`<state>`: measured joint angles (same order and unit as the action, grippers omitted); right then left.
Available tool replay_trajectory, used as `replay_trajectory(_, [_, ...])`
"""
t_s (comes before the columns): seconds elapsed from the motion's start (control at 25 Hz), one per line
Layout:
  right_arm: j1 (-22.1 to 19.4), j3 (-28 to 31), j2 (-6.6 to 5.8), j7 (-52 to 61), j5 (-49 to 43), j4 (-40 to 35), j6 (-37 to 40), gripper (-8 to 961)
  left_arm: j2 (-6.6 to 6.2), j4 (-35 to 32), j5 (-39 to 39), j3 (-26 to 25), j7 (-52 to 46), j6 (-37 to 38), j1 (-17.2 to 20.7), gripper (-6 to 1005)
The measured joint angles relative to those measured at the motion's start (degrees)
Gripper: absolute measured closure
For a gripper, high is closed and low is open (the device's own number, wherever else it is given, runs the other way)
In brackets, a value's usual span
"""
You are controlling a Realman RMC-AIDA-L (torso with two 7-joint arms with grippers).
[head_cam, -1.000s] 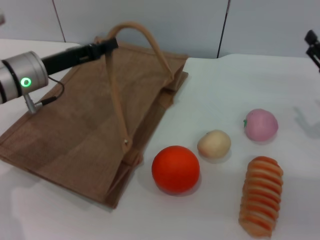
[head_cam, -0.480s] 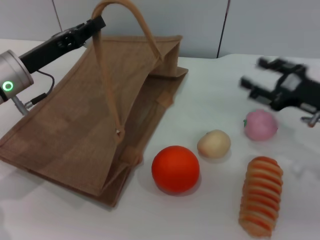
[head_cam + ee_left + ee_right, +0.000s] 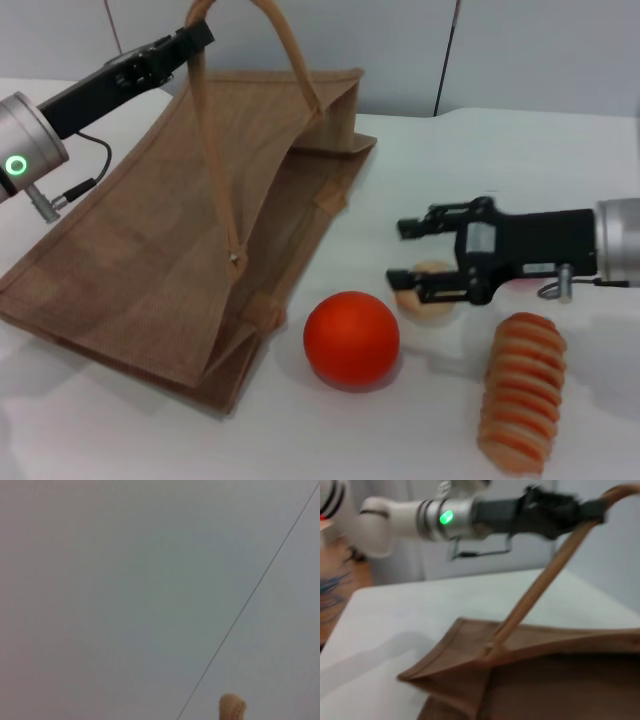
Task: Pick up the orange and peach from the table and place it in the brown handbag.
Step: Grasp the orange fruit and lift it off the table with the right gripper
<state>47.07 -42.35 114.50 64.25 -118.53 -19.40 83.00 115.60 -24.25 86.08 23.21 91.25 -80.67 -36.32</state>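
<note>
The orange [image 3: 351, 338] sits on the white table [image 3: 500, 170] near the front edge, just right of the brown handbag's [image 3: 190, 240] lower corner. To its right, nearer still, lies a long striped orange-and-cream loaf [image 3: 520, 390]. Just behind the orange, the right gripper [image 3: 404, 252] reaches in from the right, its 2 fingers spread wide with nothing between them. Its lower fingertip lies across a pale beige fruit [image 3: 425, 300], which it partly covers. The peach is hidden behind the right arm. The handbag spreads across the left half of the table, its upper side pulled up like a tent. At the back, the left gripper [image 3: 190, 40] is closed on 1 loop handle [image 3: 290, 60] and holds it high. A pale wall [image 3: 540, 50] stands behind the table.
</note>
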Motion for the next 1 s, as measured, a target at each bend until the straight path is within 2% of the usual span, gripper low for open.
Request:
replay_trajectory(0.28, [5.18, -0.47, 0.96, 4.27, -8.29, 0.63, 1.5, 282, -0.07, 0.0, 0.58, -0.01, -0.34, -0.17, -0.49, 877])
replay_trajectory(0.84, [9.8, -7.81, 1.28, 8.0, -9.28, 2.88, 0.84, 281, -0.31, 0.0, 0.67, -0.01, -0.55, -0.19, -1.2, 877])
replay_trajectory(1.0, [11.43, -9.17, 1.57, 9.22, -9.29, 4.67, -2.87, 282, -0.4, 0.0, 0.67, -0.06, -0.59, -0.18, -1.36, 877])
